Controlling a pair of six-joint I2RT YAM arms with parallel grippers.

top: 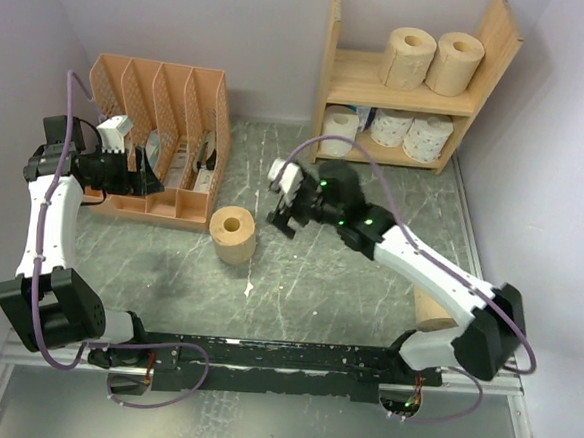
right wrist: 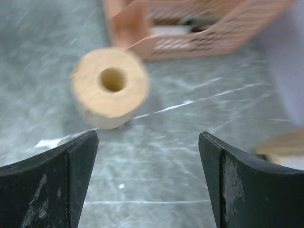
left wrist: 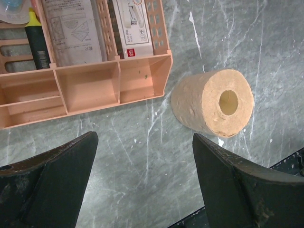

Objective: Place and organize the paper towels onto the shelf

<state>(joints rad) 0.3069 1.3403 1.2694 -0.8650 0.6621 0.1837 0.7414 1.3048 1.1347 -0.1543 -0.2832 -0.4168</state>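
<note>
One tan paper towel roll (top: 233, 233) stands on end on the table, also seen in the left wrist view (left wrist: 211, 102) and, blurred, in the right wrist view (right wrist: 109, 88). My right gripper (top: 281, 210) (right wrist: 148, 135) hovers open just right of it, nothing between its fingers. My left gripper (top: 150, 179) (left wrist: 145, 137) is open and empty beside the organizer, left of the roll. The wooden shelf (top: 357, 83) at the back right holds two tan rolls (top: 431, 60) on its upper tier and three white rolls (top: 392, 128) below. Another tan roll (top: 429, 309) lies partly hidden behind the right arm.
An orange-pink file organizer (top: 162, 145) (left wrist: 85, 85) (right wrist: 190, 28) with papers and small items sits at the back left, close to the standing roll. White walls close in the table on the left, back and right. The arms' black base rail (top: 282, 359) runs along the near edge.
</note>
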